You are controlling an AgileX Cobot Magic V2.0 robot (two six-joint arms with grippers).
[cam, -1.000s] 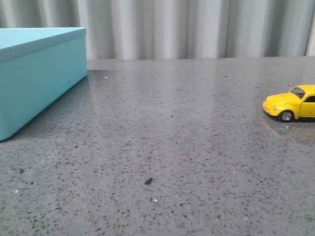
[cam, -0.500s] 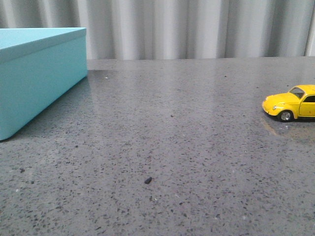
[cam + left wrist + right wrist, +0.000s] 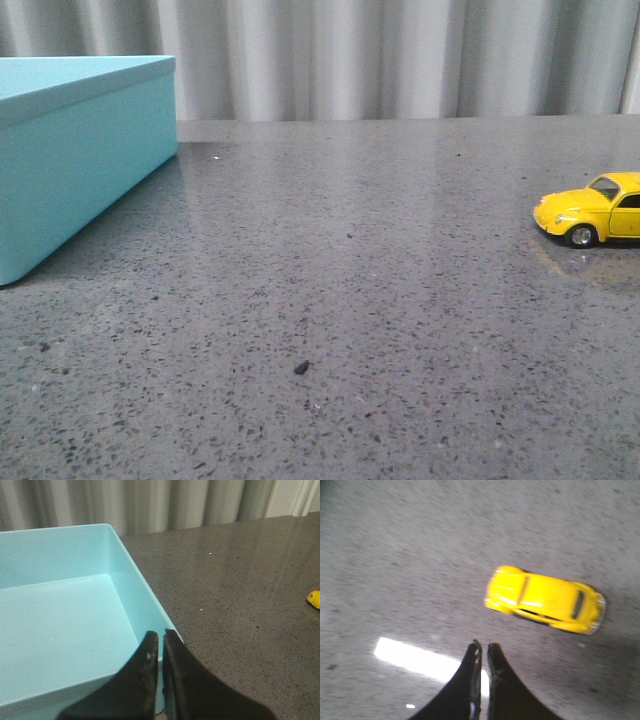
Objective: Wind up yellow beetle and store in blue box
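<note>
The yellow beetle (image 3: 592, 214) stands on its wheels at the table's right edge, nose to the left, partly cut off by the frame. The blue box (image 3: 80, 160) stands at the far left. In the left wrist view the blue box (image 3: 146, 596) looks open at the top, with its bare inside floor showing. My left gripper (image 3: 161, 634) is shut and empty, over the box's corner. My right gripper (image 3: 484, 646) is shut and empty above the table, a short way from the beetle's (image 3: 545, 605) side. A yellow tip of the beetle (image 3: 314, 599) shows in the left wrist view.
The grey speckled tabletop (image 3: 350, 280) runs between box and car. A small dark speck (image 3: 301, 368) lies near the front. A pleated grey curtain (image 3: 400, 55) hangs behind the table. A bright light glare (image 3: 420, 657) lies on the table by the right fingers.
</note>
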